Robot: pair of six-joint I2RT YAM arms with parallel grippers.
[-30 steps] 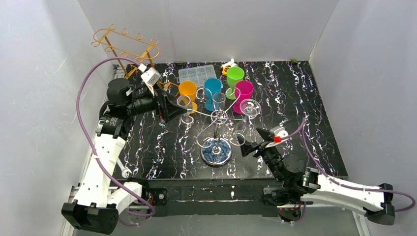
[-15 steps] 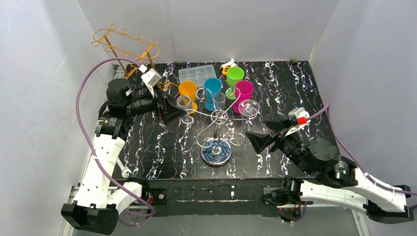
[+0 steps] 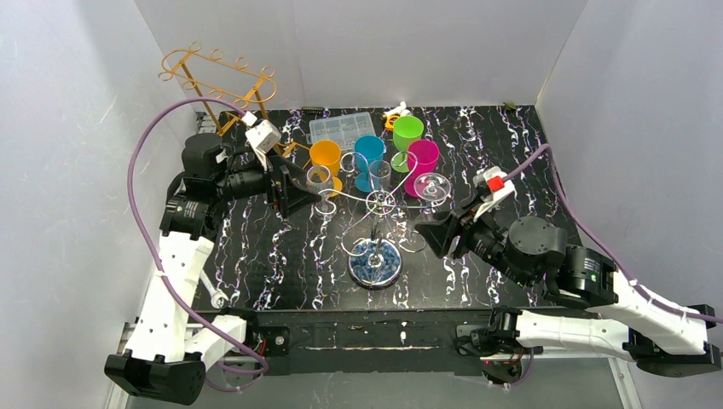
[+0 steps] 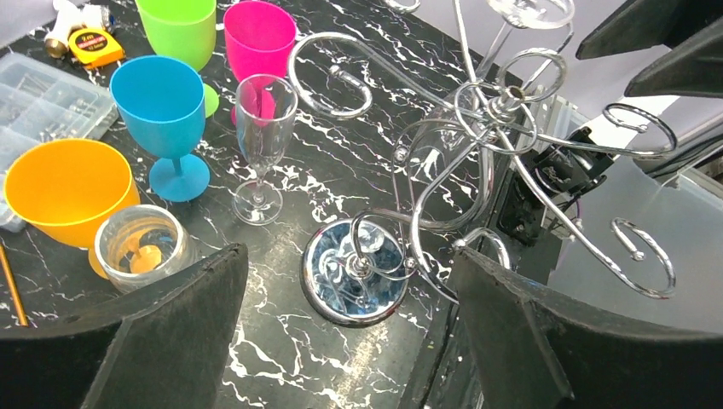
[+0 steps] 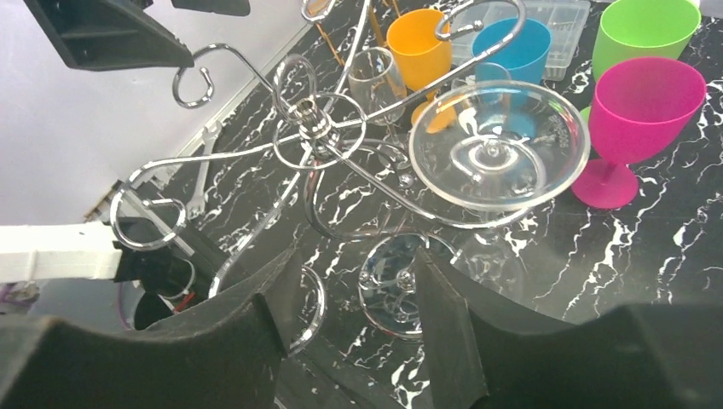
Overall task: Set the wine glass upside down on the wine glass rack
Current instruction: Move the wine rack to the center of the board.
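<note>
The glass (image 5: 499,145) is hung base-up on the rack (image 5: 311,115), stem upright, just ahead of the nearer right claw (image 5: 354,268). That claw is seen part open, with no grip made out. The left claw (image 4: 348,260) is spread wide and empty, across the rack.

The left arm (image 3: 175,281) and the right arm (image 3: 597,328) are white with round black joints. A purple cable (image 3: 141,162) loops along each. The fingers (image 4: 162,341) are black. A white box (image 3: 262,132) sits on each wrist.
</note>
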